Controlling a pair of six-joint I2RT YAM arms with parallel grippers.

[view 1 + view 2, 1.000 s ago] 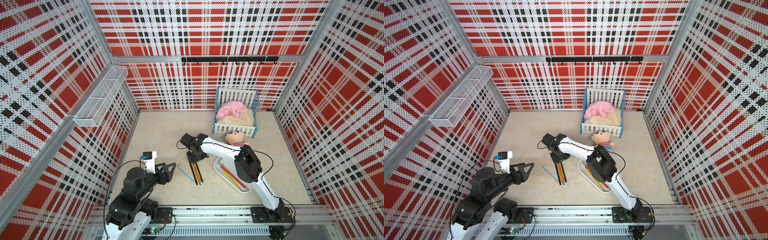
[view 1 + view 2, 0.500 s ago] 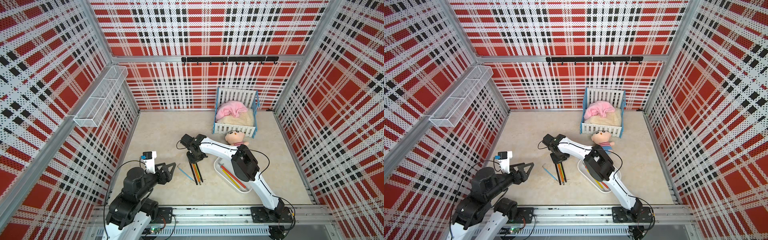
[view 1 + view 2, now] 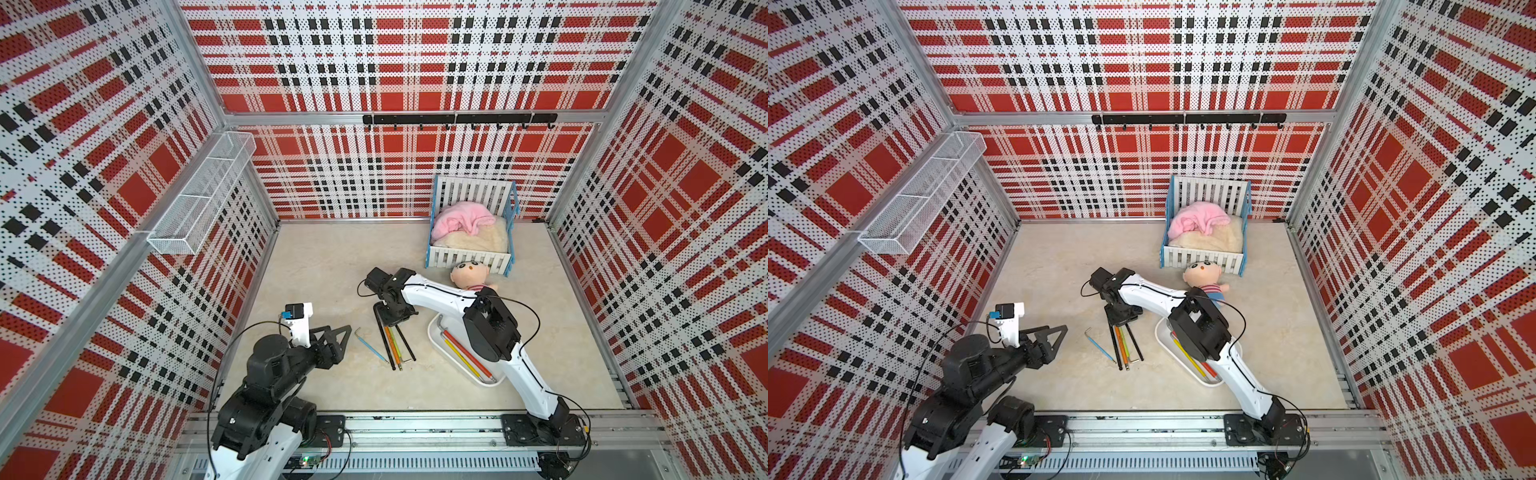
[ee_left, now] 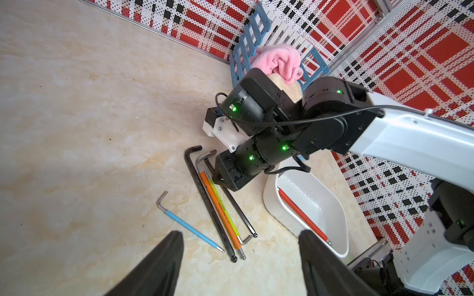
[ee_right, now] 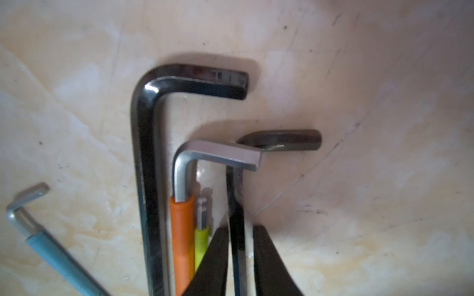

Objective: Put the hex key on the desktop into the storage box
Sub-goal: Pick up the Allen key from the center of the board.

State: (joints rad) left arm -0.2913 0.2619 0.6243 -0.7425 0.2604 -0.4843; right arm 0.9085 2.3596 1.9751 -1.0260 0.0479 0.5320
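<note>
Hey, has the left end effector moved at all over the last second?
No. In a top view, the left end effector sits just as far from the blue hex key as before.

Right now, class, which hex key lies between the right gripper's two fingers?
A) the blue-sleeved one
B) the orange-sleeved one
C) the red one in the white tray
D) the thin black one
D: in the right wrist view the thin black hex key runs between the two fingers of the right gripper, while the orange-sleeved key and the blue-sleeved key lie outside them.
</note>
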